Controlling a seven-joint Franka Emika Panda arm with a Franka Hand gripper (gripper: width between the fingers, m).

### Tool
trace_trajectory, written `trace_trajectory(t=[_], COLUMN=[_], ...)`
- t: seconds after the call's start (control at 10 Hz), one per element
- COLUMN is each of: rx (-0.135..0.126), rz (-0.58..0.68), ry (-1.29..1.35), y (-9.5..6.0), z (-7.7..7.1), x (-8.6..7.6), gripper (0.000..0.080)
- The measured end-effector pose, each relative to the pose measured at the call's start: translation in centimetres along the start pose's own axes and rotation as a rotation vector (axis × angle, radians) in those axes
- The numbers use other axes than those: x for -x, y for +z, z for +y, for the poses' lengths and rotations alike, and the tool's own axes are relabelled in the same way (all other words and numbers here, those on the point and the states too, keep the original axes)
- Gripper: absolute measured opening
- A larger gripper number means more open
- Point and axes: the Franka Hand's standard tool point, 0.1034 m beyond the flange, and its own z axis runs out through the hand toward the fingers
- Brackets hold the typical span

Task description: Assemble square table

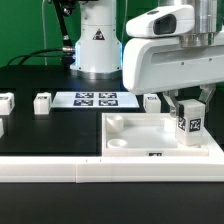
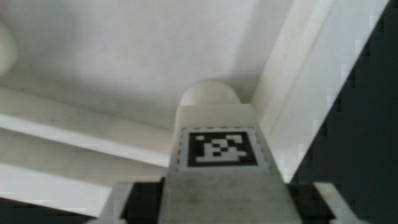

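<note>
gripper (image 1: 188, 116) clamped on a tagged table leg (image 1: 188, 126), jaws narrowed to its width, nothing else held. table leg upright, long axis vertical, lower end at the square tabletop (image 1: 135, 142) near its corner on the exterior view's right; touching or just above, cannot tell. in the wrist view, table leg (image 2: 221, 125) aimed straight down close beside the raised rim (image 2: 294, 60), corner socket hidden beneath. probably calls for turning the leg to screw it in, hardly any sideways correction.
</note>
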Motion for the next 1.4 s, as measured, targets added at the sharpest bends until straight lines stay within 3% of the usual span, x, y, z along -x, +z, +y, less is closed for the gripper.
trace_trajectory(t=[0.4,1.2,1.4], rx=[-0.003,-0.027,-0.022], rz=[0.000,0.026,0.012], ry=[0.116,1.003,1.196], y=[0.00,0.07,0.12], z=[-0.02,0.07,-0.17], x=[0.00,0.05,0.06], gripper=[0.0290,0.0291,0.0291])
